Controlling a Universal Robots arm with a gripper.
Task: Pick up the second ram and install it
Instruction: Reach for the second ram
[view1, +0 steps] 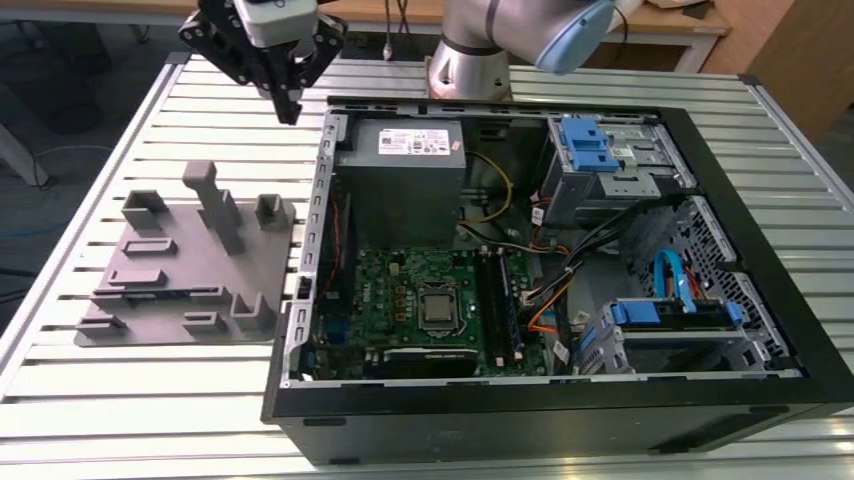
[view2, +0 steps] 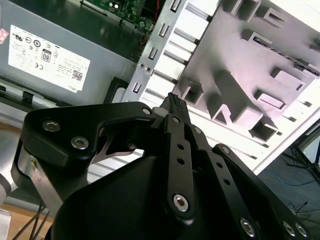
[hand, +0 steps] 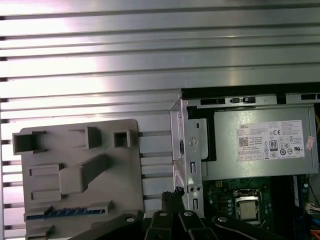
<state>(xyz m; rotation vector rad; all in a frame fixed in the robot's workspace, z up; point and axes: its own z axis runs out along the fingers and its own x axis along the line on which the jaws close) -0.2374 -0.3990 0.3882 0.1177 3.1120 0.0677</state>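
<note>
Hand (view1: 286, 108): closed, its fingertips drawn together to a point with nothing seen between them. It hangs point-down above the bench, near the edge where the arm base is bolted. It is just outside the case corner by the power supply and apart from the holder. In the first wrist view its tips (hand: 173, 192) lie over the strip of bench between holder and case.
Ram (view1: 158, 293): a thin dark strip standing on edge in a long slot of the holder, towards the holder end farthest from the hand. It looks bluish in the first wrist view (hand: 67, 212). The hand is well apart from it.
Holder (view1: 174, 265): grey plate with raised blocks and pockets, lying flat on the bench beside the case, on the exterior view's left.
Case (view1: 534, 410): black, lying open side up, on the exterior view's right of the bench.
Power supply (view1: 400, 175): grey box in the case corner nearest the hand.
Board (view1: 400, 285): green, on the case floor next to the power supply.
Arm base (view1: 467, 75): on the bench edge behind the case.
Bench (view1: 160, 400): slatted metal top.
</note>
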